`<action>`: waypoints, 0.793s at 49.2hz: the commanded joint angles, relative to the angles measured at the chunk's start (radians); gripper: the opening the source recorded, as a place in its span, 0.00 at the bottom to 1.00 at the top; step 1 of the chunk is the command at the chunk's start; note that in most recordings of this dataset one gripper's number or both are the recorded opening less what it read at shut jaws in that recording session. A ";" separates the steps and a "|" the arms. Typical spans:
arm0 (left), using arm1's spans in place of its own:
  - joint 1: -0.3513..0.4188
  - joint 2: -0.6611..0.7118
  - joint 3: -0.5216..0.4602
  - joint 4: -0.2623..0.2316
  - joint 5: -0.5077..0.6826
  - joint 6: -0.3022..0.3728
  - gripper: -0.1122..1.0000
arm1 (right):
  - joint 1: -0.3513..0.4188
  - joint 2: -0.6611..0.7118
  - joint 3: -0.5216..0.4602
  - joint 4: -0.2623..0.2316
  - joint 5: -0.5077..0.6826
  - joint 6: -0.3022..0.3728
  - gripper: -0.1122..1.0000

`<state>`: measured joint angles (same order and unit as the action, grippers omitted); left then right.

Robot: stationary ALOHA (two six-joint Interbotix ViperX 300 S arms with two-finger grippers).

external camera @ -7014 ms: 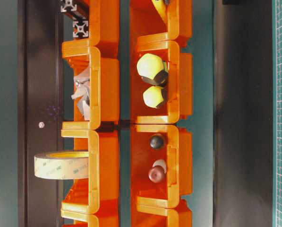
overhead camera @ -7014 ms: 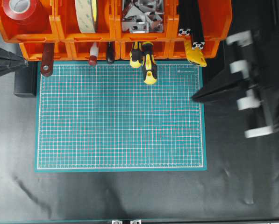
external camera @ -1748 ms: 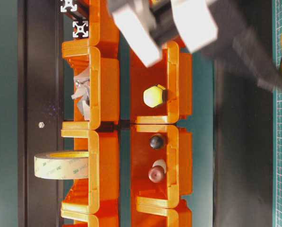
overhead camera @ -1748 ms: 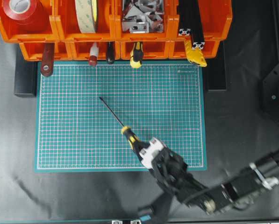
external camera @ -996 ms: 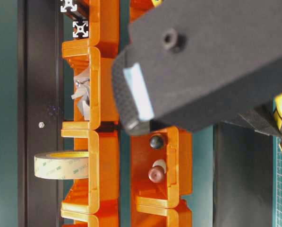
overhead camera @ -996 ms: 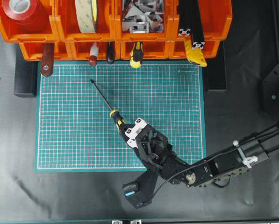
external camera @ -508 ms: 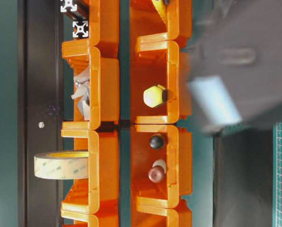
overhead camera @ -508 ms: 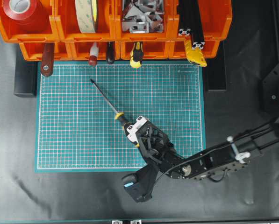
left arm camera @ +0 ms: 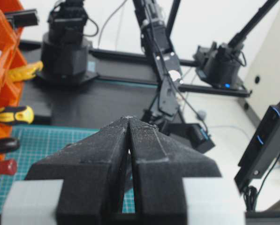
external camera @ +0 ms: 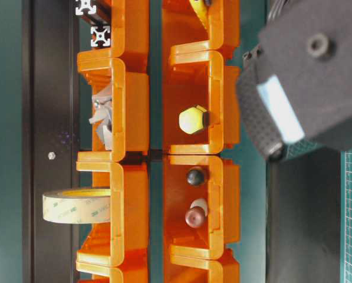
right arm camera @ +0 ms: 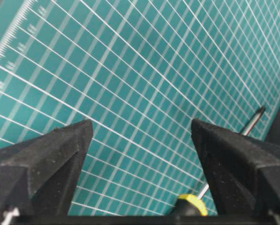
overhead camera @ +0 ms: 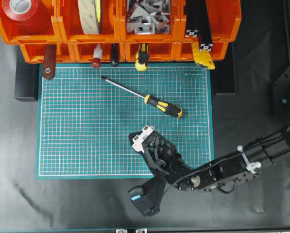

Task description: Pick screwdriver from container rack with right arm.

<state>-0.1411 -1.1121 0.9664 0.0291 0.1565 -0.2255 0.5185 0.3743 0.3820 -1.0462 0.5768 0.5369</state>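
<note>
The right claw [overhead camera: 141, 138] stands spread wide and holds nothing — the screwdriver [overhead camera: 142, 97] lies loose on the green mat [overhead camera: 76, 126] just beyond its tips. The left claw [left arm camera: 129, 123] is pressed together.

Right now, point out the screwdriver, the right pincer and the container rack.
screwdriver [overhead camera: 163, 107]: overhead view, on the striped handle, lying on the mat.
right pincer [right arm camera: 142, 164]: right wrist view, midway between its two wide-open fingertips.
container rack [overhead camera: 119, 30]: overhead view, on an orange wall between upper bins.

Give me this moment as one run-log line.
screwdriver: loose on green mat | right hand: open, empty | left hand: shut
</note>
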 commanded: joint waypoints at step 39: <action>-0.003 -0.008 -0.018 0.003 0.034 -0.003 0.11 | 0.101 -0.367 0.066 -0.002 0.178 0.310 0.84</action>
<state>-0.1427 -1.1275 0.9664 0.0307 0.1933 -0.2255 0.6090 0.0629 0.4510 -1.0416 0.7424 0.8391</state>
